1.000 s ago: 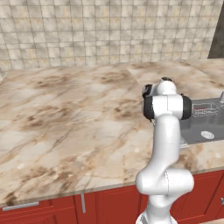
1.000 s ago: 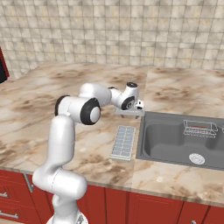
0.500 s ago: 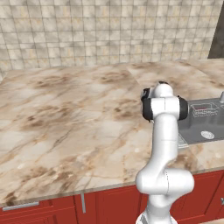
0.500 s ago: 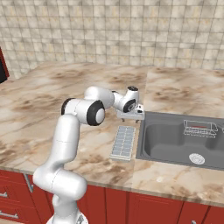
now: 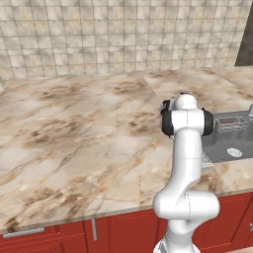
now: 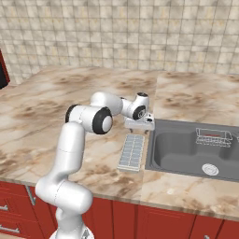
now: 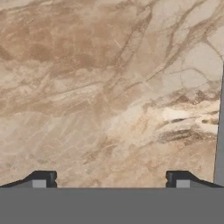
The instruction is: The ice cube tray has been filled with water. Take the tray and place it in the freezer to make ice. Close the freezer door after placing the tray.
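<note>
The ice cube tray (image 6: 132,151) lies flat on the marble counter (image 6: 56,116), an off-white oblong with a grid of pale cells, close to the sink's left rim. My gripper (image 6: 139,130) points down just past the tray's far end, a little above the counter. It is open. In the hand view my gripper (image 7: 111,180) has its two dark fingertips (image 7: 43,179) set wide apart, with bare marble between them. In the left base view my own arm (image 5: 187,148) covers the tray. The freezer and the freezer door are out of view.
A grey sink (image 6: 186,149) is sunk into the counter right of the tray, with a wire basket (image 6: 214,137) at its far side. The sink's edge (image 7: 220,131) shows in the hand view. A tiled wall (image 6: 121,32) backs the counter; red cabinets (image 6: 140,221) sit below.
My hand has sunk a little toward the counter by the tray's far end, and my elbow has swung right. The tray has not moved.
</note>
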Controlling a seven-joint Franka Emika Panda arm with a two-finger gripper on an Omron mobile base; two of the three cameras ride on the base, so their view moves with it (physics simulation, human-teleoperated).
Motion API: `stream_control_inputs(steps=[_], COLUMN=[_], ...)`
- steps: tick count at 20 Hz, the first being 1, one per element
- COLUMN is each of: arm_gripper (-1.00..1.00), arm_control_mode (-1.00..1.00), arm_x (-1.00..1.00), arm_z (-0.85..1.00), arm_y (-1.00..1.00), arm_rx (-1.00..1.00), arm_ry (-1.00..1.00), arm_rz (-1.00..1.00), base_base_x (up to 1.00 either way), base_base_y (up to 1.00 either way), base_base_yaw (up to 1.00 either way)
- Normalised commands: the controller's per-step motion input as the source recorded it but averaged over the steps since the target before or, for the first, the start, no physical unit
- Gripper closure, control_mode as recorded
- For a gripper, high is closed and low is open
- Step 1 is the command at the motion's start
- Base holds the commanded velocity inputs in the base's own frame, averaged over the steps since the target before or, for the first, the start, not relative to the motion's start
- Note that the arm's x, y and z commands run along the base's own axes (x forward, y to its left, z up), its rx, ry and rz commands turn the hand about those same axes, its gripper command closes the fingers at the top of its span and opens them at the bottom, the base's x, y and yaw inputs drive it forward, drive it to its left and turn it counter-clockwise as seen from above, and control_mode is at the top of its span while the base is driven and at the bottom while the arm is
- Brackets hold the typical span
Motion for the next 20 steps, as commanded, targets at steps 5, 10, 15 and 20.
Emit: stream_control_inputs(steps=[5,10,15,20], arm_gripper=[-1.00,-1.00,-1.00,-1.00], arm_control_mode=[-1.00,-1.00,-1.00,-1.00], arm_x=[-0.87,-0.77,-0.75,-0.75], arm_z=[-0.32,-0.27,-0.23,-0.20], arm_y=[0.00,0.00,0.00,0.00], arm_rx=[0.00,0.00,0.00,0.00], arm_ry=[0.07,0.06,0.06,0.06], arm_rz=[0.00,0.00,0.00,0.00], base_base_x=[0.00,0.00,0.00,0.00], base_base_y=[0.00,0.00,0.00,0.00], base_base_yaw=[0.00,0.00,0.00,0.00])
